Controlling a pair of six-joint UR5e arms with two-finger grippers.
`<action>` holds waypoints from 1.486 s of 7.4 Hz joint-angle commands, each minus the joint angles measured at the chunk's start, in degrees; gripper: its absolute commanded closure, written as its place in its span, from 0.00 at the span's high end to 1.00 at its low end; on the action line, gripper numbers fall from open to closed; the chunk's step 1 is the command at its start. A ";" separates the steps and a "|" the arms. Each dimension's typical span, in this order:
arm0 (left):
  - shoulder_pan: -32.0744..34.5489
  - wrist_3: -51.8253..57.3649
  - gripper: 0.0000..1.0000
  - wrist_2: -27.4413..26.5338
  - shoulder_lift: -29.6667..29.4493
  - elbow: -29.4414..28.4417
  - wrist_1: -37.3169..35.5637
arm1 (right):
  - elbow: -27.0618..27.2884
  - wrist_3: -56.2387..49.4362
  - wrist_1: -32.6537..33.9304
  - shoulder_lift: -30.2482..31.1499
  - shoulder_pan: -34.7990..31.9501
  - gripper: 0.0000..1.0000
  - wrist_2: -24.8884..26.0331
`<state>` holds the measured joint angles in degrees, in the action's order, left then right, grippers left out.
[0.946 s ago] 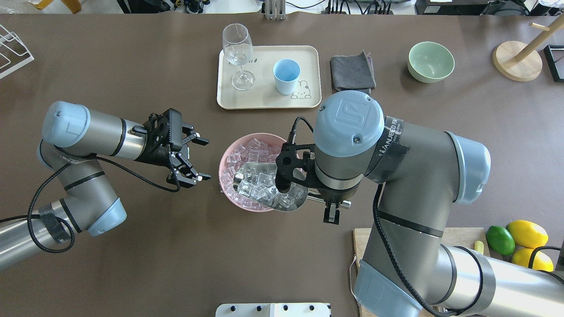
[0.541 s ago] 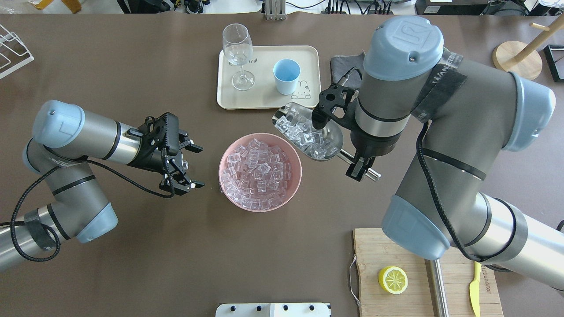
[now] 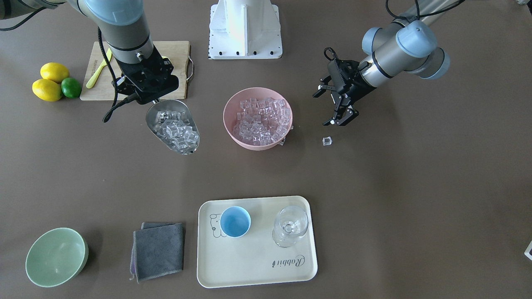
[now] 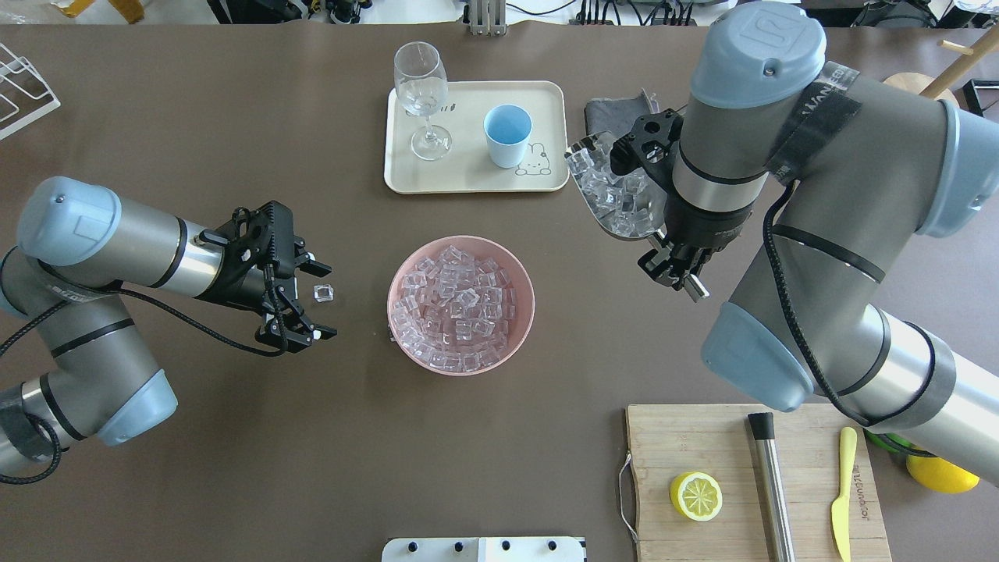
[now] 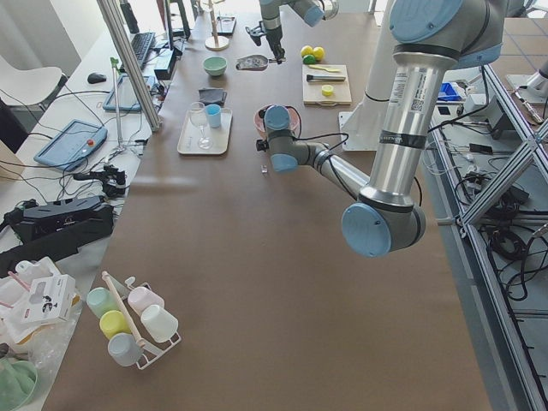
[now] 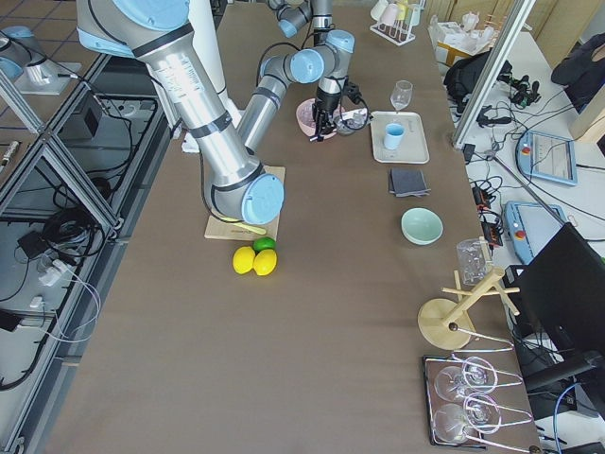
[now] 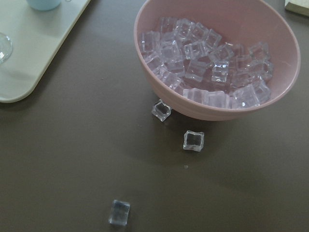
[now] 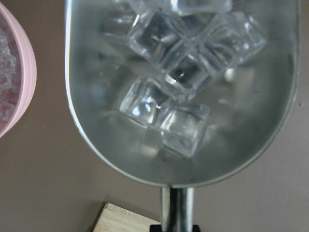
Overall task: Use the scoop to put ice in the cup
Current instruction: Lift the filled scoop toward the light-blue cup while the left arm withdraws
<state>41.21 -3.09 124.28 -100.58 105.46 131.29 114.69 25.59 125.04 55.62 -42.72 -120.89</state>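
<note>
The steel scoop (image 4: 616,199) is full of ice (image 8: 178,72) and hangs above the table just right of the tray, to the right of the light-blue cup (image 4: 507,134). My right gripper (image 4: 671,269) is shut on the scoop's rod handle (image 8: 176,208). The cup (image 3: 235,221) stands empty on the cream tray (image 4: 468,176). The pink bowl (image 4: 531,289) holds many ice cubes (image 4: 456,304). My left gripper (image 4: 324,302) is open and empty, left of the bowl, with a loose cube (image 3: 327,141) on the table below it.
A stemmed glass (image 4: 421,94) stands on the tray left of the cup. A grey cloth (image 4: 613,117) lies beside the tray. Two loose cubes (image 7: 193,140) lie by the bowl. A cutting board (image 4: 702,437) carries a lemon half, a steel cylinder and a knife. A green bowl (image 3: 56,257) stands far right.
My right arm lifted the loaded scoop out of the pink bowl and carried it away to beside the tray. My left gripper drew back to the left, still open.
</note>
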 commanded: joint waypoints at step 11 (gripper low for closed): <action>25.82 0.19 0.98 9.57 13.74 5.13 -43.91 | -16.30 14.23 0.20 -15.68 -0.88 0.00 -8.74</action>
<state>62.54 -2.81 133.30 -87.90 112.83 91.27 104.21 40.00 125.42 44.79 -43.57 -127.33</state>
